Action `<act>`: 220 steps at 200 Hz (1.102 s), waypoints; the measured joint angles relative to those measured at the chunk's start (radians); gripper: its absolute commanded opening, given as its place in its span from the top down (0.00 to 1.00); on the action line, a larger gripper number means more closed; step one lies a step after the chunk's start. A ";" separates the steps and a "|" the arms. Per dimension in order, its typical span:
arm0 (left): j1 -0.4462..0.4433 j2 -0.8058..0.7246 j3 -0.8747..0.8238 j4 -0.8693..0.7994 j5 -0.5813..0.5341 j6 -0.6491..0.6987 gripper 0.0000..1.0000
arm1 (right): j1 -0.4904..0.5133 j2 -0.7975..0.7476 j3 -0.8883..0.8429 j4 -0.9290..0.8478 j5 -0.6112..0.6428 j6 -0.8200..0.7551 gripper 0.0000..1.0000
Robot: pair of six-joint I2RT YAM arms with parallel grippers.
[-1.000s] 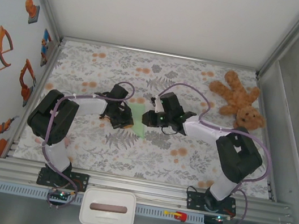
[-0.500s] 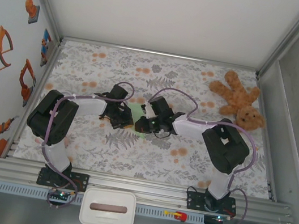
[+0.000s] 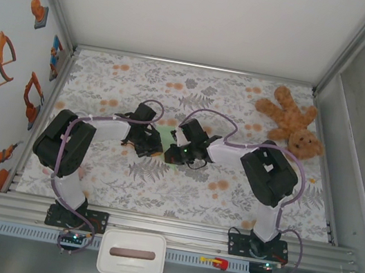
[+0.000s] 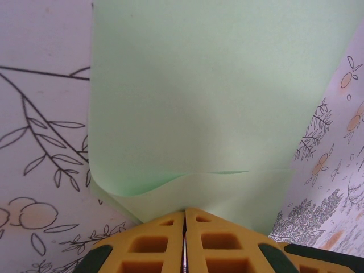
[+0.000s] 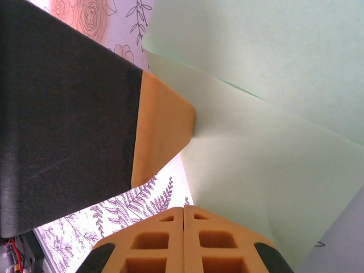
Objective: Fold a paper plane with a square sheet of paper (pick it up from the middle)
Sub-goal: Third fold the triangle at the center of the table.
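Your paper point(image 4: 216, 102) lies at the middle of the table point(image 3: 121, 84), flat on the floral cloth between the two grippers. From above you get little of it, just a green sliver between the black gripper heads.

The left wrist view gives you the surface. One layer is doubled over another, its edge runs across the sheet, and it curls up at the left corner. The left gripper point(image 4: 185, 213) has its yellow fingers closed tight together, with their tips at the near edge of the paper. You cannot tell whether any paper is nipped in the seam.

The right wrist view shows the same edge, here running diagonally. An orange-tipped finger point(image 5: 162, 131) of the left gripper touches the paper beside it. The right gripper point(image 5: 183, 211) is closed too, finger against finger, with its tips just at the paper's lower edge. Nothing can be seen caught between them.

The top view alone shows the bear point(image 3: 290, 123), well apart at the far right corner.
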State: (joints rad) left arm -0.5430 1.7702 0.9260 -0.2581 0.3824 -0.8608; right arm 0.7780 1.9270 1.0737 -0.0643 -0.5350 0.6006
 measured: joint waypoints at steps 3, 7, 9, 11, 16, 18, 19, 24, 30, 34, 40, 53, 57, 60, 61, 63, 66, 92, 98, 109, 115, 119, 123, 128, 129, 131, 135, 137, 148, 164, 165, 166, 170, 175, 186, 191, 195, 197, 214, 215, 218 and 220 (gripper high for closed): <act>0.000 0.000 0.000 0.000 0.000 0.000 0.90 | 0.000 0.001 0.000 0.000 0.000 0.000 0.96; 0.000 0.000 0.000 0.000 0.000 0.000 0.90 | 0.000 0.002 0.000 0.000 0.000 0.000 0.96; 0.000 0.000 0.000 0.000 0.000 0.000 0.90 | 0.000 0.003 0.000 0.000 0.000 0.000 0.96; 0.000 0.000 0.000 0.000 0.000 0.000 0.90 | 0.000 0.003 0.000 0.000 0.000 0.000 0.96; 0.000 0.000 0.000 0.000 0.000 0.000 0.90 | 0.000 0.005 0.000 0.000 -0.001 -0.001 0.96; 0.000 0.000 0.000 0.000 0.000 0.000 0.90 | 0.000 0.005 0.000 0.000 -0.001 -0.002 0.96; 0.000 0.000 0.000 0.000 0.000 0.000 0.90 | 0.000 0.006 0.000 0.000 0.000 -0.002 0.97; 0.000 0.000 0.000 0.000 0.000 0.000 0.90 | 0.000 0.008 0.000 0.001 -0.001 -0.002 0.97; 0.000 0.000 0.000 0.000 0.000 0.000 0.90 | 0.000 0.011 0.000 0.001 -0.001 -0.003 0.96; 0.000 0.000 0.000 0.000 0.000 0.000 0.90 | 0.000 0.013 0.000 0.001 -0.001 -0.003 0.96; 0.000 0.000 0.000 0.000 0.000 0.000 0.90 | 0.000 0.016 0.000 0.001 -0.002 -0.003 0.97; 0.000 0.000 0.000 0.000 0.000 0.000 0.90 | 0.000 0.021 0.001 0.001 -0.004 -0.003 0.97; 0.000 0.000 0.000 0.000 0.000 0.000 0.90 | 0.000 0.022 0.001 0.001 -0.005 -0.003 0.96; 0.000 0.000 0.000 0.000 0.000 0.000 0.90 | 0.000 0.023 0.001 0.002 -0.005 -0.003 0.97; 0.000 0.000 0.000 0.000 0.000 0.000 0.90 | 0.000 0.023 0.001 0.002 -0.005 -0.003 0.96; 0.000 0.000 0.000 0.000 0.000 0.000 0.90 | 0.000 0.024 0.001 0.002 -0.005 -0.004 0.97; 0.000 0.000 0.000 0.000 0.000 0.000 0.90 | 0.000 0.024 0.001 0.002 -0.005 -0.005 0.97; 0.000 0.000 0.000 0.000 -0.002 0.000 0.90 | 0.000 0.025 0.001 0.001 -0.005 -0.018 0.97; 0.000 0.000 0.000 -0.001 -0.003 0.000 0.90 | 0.000 0.025 0.001 0.001 -0.004 -0.022 0.97; 0.000 0.000 0.000 -0.001 -0.006 0.000 0.90 | 0.000 0.025 0.001 0.001 -0.004 -0.027 0.97; -0.001 0.000 0.000 -0.001 -0.008 0.000 0.90 | 0.000 0.025 0.001 0.001 -0.004 -0.031 0.97; -0.001 0.000 0.000 -0.001 -0.008 0.000 0.90 | 0.000 0.025 0.000 0.002 -0.005 -0.034 0.97; -0.001 0.000 0.000 -0.001 -0.009 0.000 0.90 | 0.000 0.024 -0.002 0.004 -0.005 -0.038 0.97; -0.001 0.000 0.000 -0.001 -0.010 0.000 0.90 | 0.000 0.023 -0.006 0.009 -0.005 -0.041 0.97; -0.001 0.000 0.000 -0.002 -0.010 0.000 0.90 | 0.000 0.022 -0.008 0.010 -0.005 -0.042 0.97; -0.001 0.000 0.000 -0.001 -0.010 0.000 0.90 | 0.000 0.021 -0.011 0.013 -0.005 -0.045 0.97; -0.001 0.000 0.000 -0.002 -0.010 0.000 0.90 | 0.000 0.018 -0.016 0.017 -0.005 -0.047 0.97; -0.001 0.000 0.000 -0.002 -0.010 0.000 0.90 | 0.000 0.016 -0.020 0.021 -0.005 -0.049 0.97; -0.002 0.000 0.000 -0.002 -0.013 0.000 0.90 | 0.000 0.002 -0.040 0.027 -0.005 -0.056 0.98; -0.003 0.000 0.000 -0.002 -0.015 0.000 0.90 | 0.000 -0.027 -0.080 0.030 -0.005 -0.065 0.98; -0.003 0.000 0.000 -0.002 -0.016 0.000 0.90 | 0.000 -0.029 -0.081 0.031 -0.005 -0.066 0.97; -0.003 0.000 0.000 -0.002 -0.016 0.000 0.90 | 0.000 -0.029 -0.083 0.031 -0.006 -0.067 0.97; -0.003 0.000 0.000 -0.002 -0.016 0.000 0.90 | 0.000 -0.038 -0.094 0.032 -0.006 -0.069 0.97; -0.003 0.000 0.000 -0.002 -0.015 0.000 0.90 | 0.000 -0.047 -0.105 0.032 -0.006 -0.071 0.98; -0.003 0.000 0.000 -0.002 -0.016 0.000 0.90 | 0.000 -0.069 -0.136 0.032 -0.007 -0.077 0.98; -0.003 0.000 0.000 -0.002 -0.016 0.000 0.90 | 0.000 -0.080 -0.148 0.031 -0.007 -0.078 0.98; -0.003 0.000 0.000 -0.002 -0.015 0.000 0.90 | 0.000 -0.089 -0.160 0.031 -0.007 -0.079 0.98; -0.003 0.000 0.000 -0.002 -0.015 0.000 0.90 | 0.000 -0.092 -0.164 0.031 -0.007 -0.079 0.98; -0.003 0.000 0.000 -0.002 -0.015 0.000 0.90 | 0.000 -0.130 -0.206 0.016 -0.006 -0.084 0.99; -0.003 0.000 0.000 -0.002 -0.015 0.000 0.90 | 0.000 -0.134 -0.209 0.013 -0.005 -0.085 0.99; -0.003 0.000 0.000 -0.002 -0.015 0.000 0.90 | 0.000 -0.143 -0.217 0.008 -0.003 -0.085 0.99; -0.003 0.000 0.000 -0.002 -0.015 0.000 0.90 | 0.000 -0.147 -0.220 0.006 -0.002 -0.087 0.99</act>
State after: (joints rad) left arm -0.5457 1.7702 0.9264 -0.2600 0.3676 -0.8608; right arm 0.7776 1.7802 0.8532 -0.0582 -0.5373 0.5140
